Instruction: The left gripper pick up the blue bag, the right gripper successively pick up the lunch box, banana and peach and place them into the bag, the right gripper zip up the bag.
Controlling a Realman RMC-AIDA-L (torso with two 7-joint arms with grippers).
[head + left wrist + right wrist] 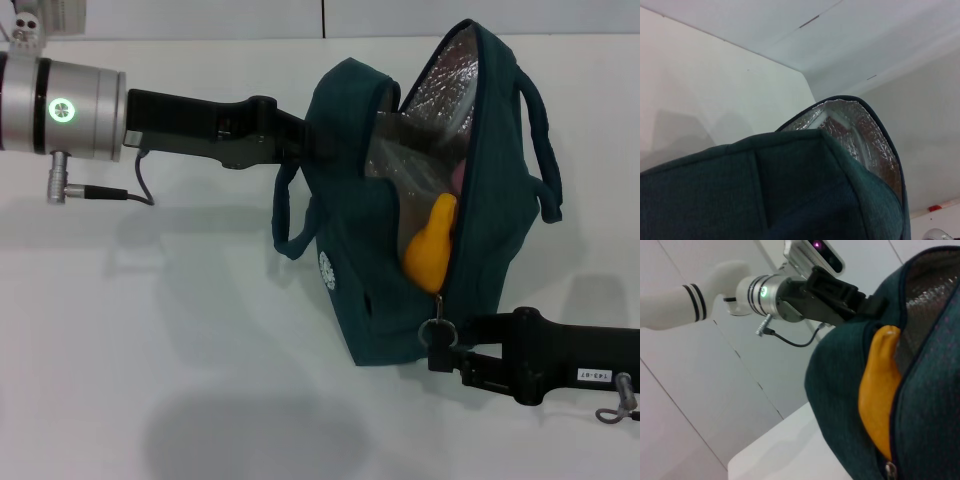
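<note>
Left gripper (300, 135) pinching the upper edge of the blue bag (360, 290), held above the table (150, 330); banana (432, 250) protruding from the open mouth; right gripper (440, 345) closing on the zipper pull (436, 328) at the bag's lower right

my left gripper (305, 130) reaches level from the left, clamped on the blue bag's (360, 270) upper left edge. my right gripper (440, 345) comes in from the right, closing on the zipper pull at the bag's lower front.
</note>
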